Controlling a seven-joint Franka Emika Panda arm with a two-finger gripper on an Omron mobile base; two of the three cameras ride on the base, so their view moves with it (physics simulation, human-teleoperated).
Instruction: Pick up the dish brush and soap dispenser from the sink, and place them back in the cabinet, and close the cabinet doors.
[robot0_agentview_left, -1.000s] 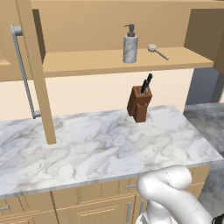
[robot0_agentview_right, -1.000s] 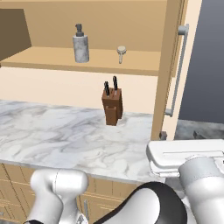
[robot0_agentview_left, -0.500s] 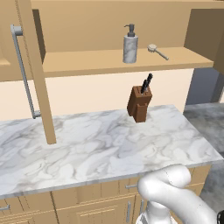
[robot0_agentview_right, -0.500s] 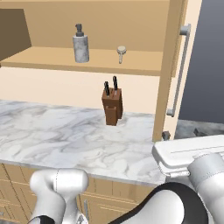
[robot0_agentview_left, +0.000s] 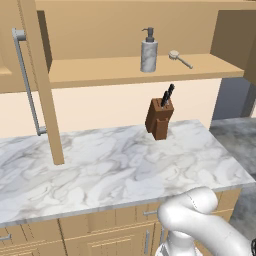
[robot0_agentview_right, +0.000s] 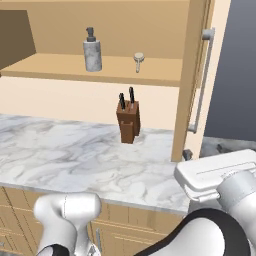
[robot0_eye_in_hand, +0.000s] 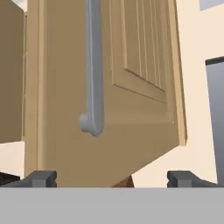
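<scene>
Both cabinet doors (robot0_eye_in_hand: 109, 87) swung wide, tool (robot0_eye_in_hand: 111, 178) open just below right door's lower edge

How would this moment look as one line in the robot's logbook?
soap dispenser, dish brush: on cabinet shelf | cabinet doors: open | gripper: open, facing right door

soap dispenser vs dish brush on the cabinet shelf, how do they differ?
The soap dispenser stands upright; the dish brush lies flat. The soap dispenser is the taller, bulkier one, a marbled grey-white cylinder with a dark pump; the dish brush is slim, with a round cream head and thin handle. Both sit apart on the same cabinet shelf.
</scene>
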